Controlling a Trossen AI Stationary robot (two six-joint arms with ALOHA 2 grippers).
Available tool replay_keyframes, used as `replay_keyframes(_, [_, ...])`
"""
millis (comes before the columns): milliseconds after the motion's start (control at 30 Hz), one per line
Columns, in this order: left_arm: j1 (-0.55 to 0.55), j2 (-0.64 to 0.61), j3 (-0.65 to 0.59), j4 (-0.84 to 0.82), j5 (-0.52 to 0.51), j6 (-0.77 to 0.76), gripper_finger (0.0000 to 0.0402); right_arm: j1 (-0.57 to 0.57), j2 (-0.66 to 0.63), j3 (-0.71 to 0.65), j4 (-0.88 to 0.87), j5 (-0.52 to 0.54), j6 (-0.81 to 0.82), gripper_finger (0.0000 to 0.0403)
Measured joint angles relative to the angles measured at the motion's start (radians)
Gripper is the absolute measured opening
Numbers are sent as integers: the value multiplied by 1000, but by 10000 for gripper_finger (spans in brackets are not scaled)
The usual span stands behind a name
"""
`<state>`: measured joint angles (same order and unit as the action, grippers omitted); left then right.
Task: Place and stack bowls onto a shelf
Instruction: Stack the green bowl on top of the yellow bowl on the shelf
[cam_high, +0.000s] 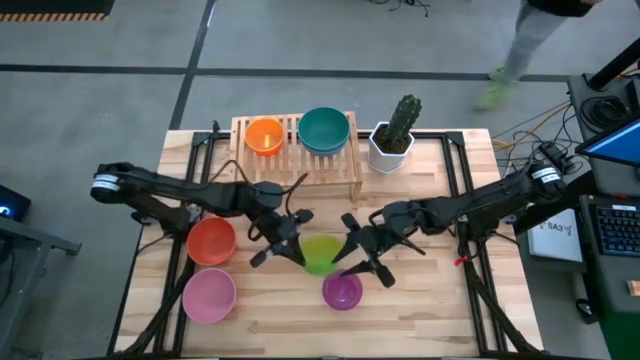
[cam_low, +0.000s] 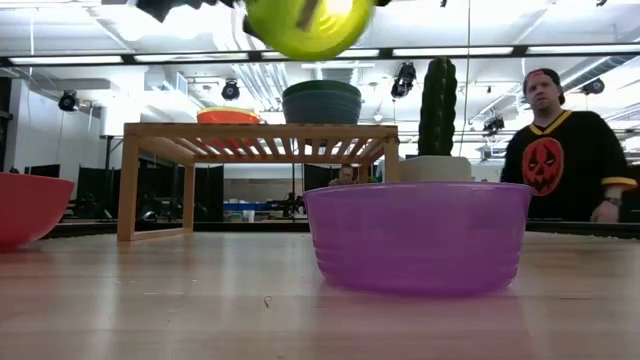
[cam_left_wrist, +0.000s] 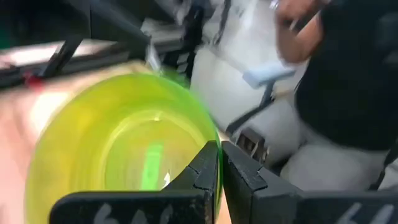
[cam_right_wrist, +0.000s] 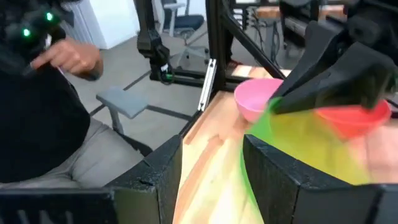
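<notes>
A lime green bowl (cam_high: 320, 252) hangs in the air over the table's middle, high in the low view (cam_low: 305, 25). My left gripper (cam_high: 293, 243) is shut on it from the table's left. My right gripper (cam_high: 352, 250) is open just to the bowl's right. In the right wrist view the blurred lime bowl (cam_right_wrist: 292, 137) lies beyond one finger (cam_right_wrist: 280, 180). An orange bowl (cam_high: 264, 135) and a teal bowl (cam_high: 324, 130) sit on the slatted shelf (cam_high: 345, 165). The purple (cam_high: 342, 290), pink (cam_high: 208, 295) and red-orange (cam_high: 211, 240) bowls rest on the table. My left gripper (cam_left_wrist: 219, 149) pinches the lime bowl's rim (cam_left_wrist: 211, 134), one finger (cam_left_wrist: 202, 174) inside the bowl and one (cam_left_wrist: 249, 177) outside. The bowl is lifted clear of the table. My right gripper: I cannot tell whether its finger touches the lime bowl.
A white hexagonal cactus pot (cam_high: 392, 145) stands right of the shelf. The purple bowl (cam_low: 418, 235) lies under and just nearer than the raised bowl. A person (cam_low: 565, 150) stands beyond the table's far edge, and another shows at the side in the wrist views.
</notes>
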<state>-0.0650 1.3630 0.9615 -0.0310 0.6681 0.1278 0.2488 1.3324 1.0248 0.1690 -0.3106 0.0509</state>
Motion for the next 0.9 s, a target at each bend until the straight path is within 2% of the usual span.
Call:
replay_keyframes(67, [0, -33, 34, -132, -45, 39, 1, 13, -38, 0, -50, 68, -2, 160])
replay_keyframes(200, [0, -103, 120, -382, -229, 102, 1, 32, -93, -8, -128, 201, 0, 160])
replay_keyframes(333, [2, -157, 209, -608, -446, 160, 1, 58, -131, -27, -163, 281, 26, 160])
replay_keyframes(467, [8, -194, 314, -799, -712, 184, 0, 90, -136, -43, -171, 345, 35, 160])
replay_keyframes(567, [40, -217, 370, -888, -935, 217, 0, 108, -121, -52, -164, 377, 37, 160])
replay_keyframes(633, [96, -229, 388, -908, -1021, 254, 0, 116, -120, -61, -164, 388, 38, 160])
replay_keyframes(733, [237, -240, 403, -928, -972, 297, 0, 117, -107, -75, -123, 389, 43, 160])
replay_keyframes(900, [519, -218, 404, -930, -760, 332, 0, 118, -96, -83, -127, 392, 65, 160])
